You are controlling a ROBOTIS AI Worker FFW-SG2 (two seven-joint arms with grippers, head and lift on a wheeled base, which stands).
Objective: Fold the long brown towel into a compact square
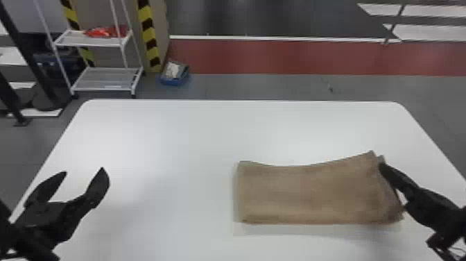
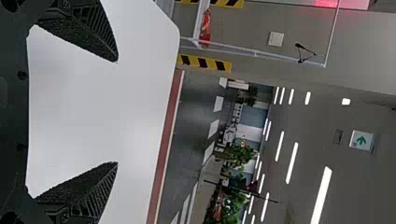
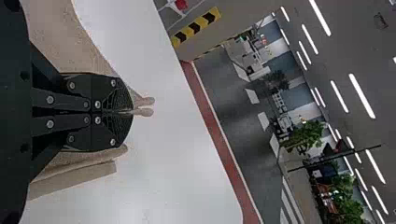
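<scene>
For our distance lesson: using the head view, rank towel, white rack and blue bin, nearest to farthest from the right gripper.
1. Towel, in right fingers.
2. Blue bin, beyond the table.
3. White rack, left of the bin.

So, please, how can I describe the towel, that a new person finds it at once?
Look first for the big white table. On its right half lies the towel, a wide folded strip, its right end pinched in the right gripper. Unlike that hard black gripper, it is soft-looking brown cloth.
</scene>
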